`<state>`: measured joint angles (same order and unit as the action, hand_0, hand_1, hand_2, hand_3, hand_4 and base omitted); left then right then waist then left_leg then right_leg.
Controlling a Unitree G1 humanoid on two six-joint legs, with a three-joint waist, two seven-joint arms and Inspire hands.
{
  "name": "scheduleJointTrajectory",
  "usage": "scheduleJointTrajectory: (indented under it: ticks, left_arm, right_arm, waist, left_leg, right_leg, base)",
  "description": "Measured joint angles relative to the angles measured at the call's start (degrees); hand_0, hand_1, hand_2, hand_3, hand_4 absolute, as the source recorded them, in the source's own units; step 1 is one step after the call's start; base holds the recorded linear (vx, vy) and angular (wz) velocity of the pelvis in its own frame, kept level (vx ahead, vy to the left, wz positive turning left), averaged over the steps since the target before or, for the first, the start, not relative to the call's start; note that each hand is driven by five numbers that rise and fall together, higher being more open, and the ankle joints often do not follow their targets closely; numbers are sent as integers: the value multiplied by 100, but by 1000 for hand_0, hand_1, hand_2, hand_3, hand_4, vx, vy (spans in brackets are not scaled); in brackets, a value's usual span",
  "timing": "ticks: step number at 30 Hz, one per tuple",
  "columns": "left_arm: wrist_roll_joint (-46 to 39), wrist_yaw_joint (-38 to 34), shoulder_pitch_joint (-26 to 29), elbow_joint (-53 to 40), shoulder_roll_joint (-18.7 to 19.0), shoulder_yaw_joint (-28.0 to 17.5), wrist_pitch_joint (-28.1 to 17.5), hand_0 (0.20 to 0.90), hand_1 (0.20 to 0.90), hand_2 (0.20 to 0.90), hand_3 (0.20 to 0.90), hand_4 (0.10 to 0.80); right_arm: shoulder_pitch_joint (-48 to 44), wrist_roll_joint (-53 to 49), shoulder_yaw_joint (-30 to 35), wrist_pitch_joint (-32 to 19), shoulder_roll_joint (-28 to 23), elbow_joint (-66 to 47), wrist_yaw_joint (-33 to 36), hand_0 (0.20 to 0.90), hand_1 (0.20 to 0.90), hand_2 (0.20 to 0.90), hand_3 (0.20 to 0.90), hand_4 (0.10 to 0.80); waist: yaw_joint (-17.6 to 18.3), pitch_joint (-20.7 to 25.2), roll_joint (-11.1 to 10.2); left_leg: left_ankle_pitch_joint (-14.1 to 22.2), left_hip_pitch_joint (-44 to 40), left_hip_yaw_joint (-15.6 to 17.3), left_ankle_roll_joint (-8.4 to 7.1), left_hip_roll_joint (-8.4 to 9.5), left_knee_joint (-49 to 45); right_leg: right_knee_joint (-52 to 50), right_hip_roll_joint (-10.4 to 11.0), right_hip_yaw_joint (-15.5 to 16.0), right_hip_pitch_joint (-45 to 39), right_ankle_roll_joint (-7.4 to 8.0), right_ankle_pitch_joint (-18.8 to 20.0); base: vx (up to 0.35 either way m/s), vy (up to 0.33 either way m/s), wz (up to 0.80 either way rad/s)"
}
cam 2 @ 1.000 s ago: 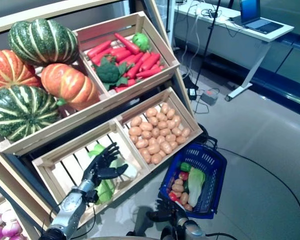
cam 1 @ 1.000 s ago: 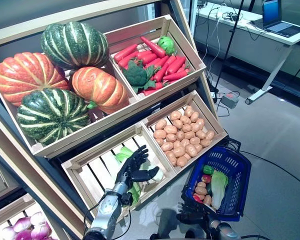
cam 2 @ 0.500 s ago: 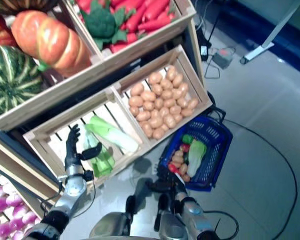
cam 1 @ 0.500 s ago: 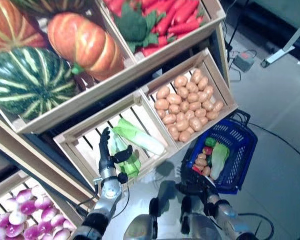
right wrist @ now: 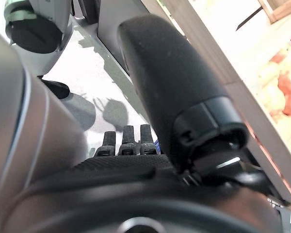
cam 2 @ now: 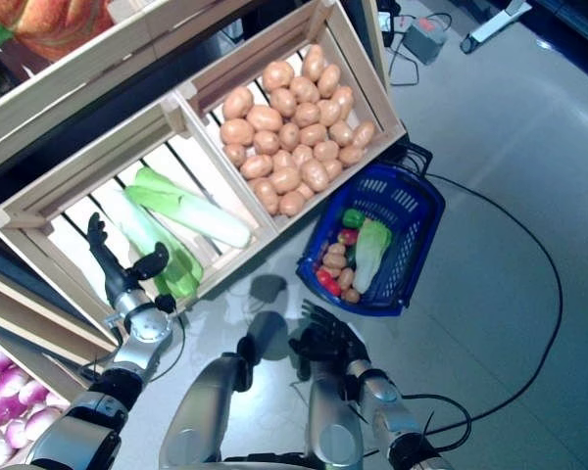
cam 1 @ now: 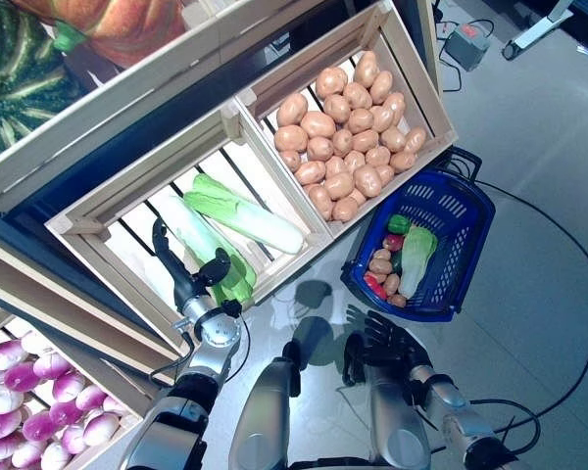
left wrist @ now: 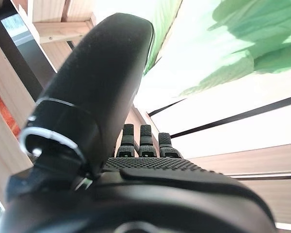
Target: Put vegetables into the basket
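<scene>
Vegetables: two long green-and-white cabbages (cam 1: 237, 213) lying in the slatted wooden crate (cam 1: 83, 223), left of the potato crate (cam 1: 350, 132). Basket (cam 1: 459, 211): blue, on the floor to the right, near the potato crate's corner, holding a cabbage, potatoes, red and green pieces. Left hand (cam 1: 179, 271): fingers straight, thumb spread, empty, at the cabbages' near end. Right hand (cam 1: 384, 339): fingers extended, empty, low over the floor, near the basket.

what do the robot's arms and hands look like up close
Both arms are smooth silver-grey metal. The left hand and right hand are dark, with segmented black fingers; the wrist views show a textured, dotted palm and a thick rounded black thumb with a thin pale ring near its base.
</scene>
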<state>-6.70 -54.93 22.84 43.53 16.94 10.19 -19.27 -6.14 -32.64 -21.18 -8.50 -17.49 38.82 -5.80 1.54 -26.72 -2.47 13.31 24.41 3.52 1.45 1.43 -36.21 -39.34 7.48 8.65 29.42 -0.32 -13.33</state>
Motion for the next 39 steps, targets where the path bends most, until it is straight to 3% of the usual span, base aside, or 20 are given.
scheduleJointTrajectory:
  ticks: [13,20,28,39]
  left_arm:
    - [-420,-50,60,46,313,-387,39,900,900,900,900,800]
    - [-1035,329,536,260,667,-458,268,900,900,900,900,800]
    - [-1686,844,942,577,771,-439,612,900,900,900,900,800]
    - [-2038,970,1036,944,762,-452,647,900,900,900,900,800]
  right_arm:
    - [-231,-186,64,1,-255,-178,-3,900,900,900,900,800]
    - [-342,-190,60,46,-406,-272,-1,900,900,900,900,800]
    - [-549,-380,36,84,-442,-311,1,900,900,900,900,800]
    - [-595,-388,23,79,-439,-302,25,900,900,900,900,800]
  waist:
    - [84,-146,-7]
    - [110,-207,-10]
    - [322,-257,-3]
    - [322,-306,-3]
  left_leg:
    - [349,915,3,-139,-162,-1203]
    - [414,1358,-4,-222,-242,-1592]
    - [502,1654,2,-249,-368,-1851]
    - [575,1716,35,-260,-431,-1869]
  right_leg:
    - [-1090,-65,-65,917,-219,-296]
    - [-1451,-133,-71,1361,-318,-353]
    - [-1588,-250,-85,1634,-329,-356]
    - [-1585,-329,-119,1713,-333,-360]
  base:
    - [12,48,-3]
    - [6,49,-2]
    - [-5,11,-5]
    - [-12,-3,-2]
